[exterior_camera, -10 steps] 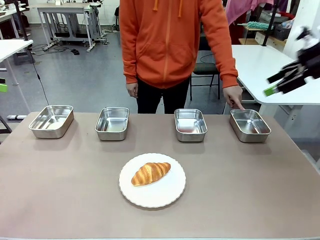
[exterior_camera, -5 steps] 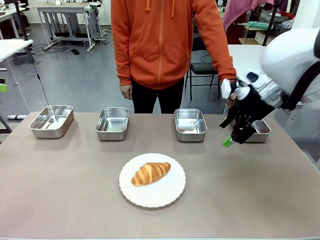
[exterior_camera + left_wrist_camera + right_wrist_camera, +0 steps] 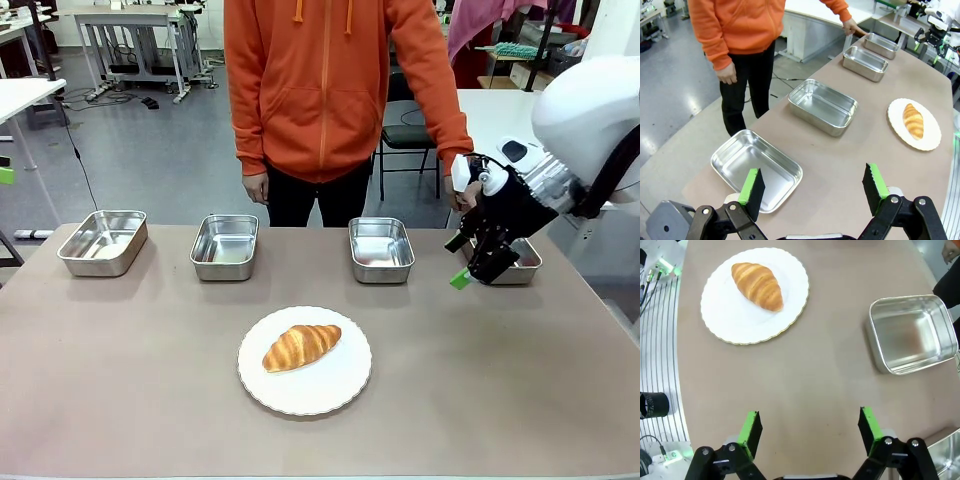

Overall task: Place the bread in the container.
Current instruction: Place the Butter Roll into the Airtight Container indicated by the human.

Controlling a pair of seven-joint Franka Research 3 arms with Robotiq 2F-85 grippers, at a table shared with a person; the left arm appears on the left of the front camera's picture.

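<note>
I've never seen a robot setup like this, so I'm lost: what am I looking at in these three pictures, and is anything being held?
Two robot arms share a table with a person in an orange hoodie. The front picture looks across the table; the other two come from cameras on each arm's wrist, looking past its own green-padded fingers. A croissant lies on a white plate. Behind it stand four steel trays in a row; the person's hand is at the far right tray. The right gripper hangs open above the table near that tray, holding nothing. The left gripper is open too, empty.
</note>
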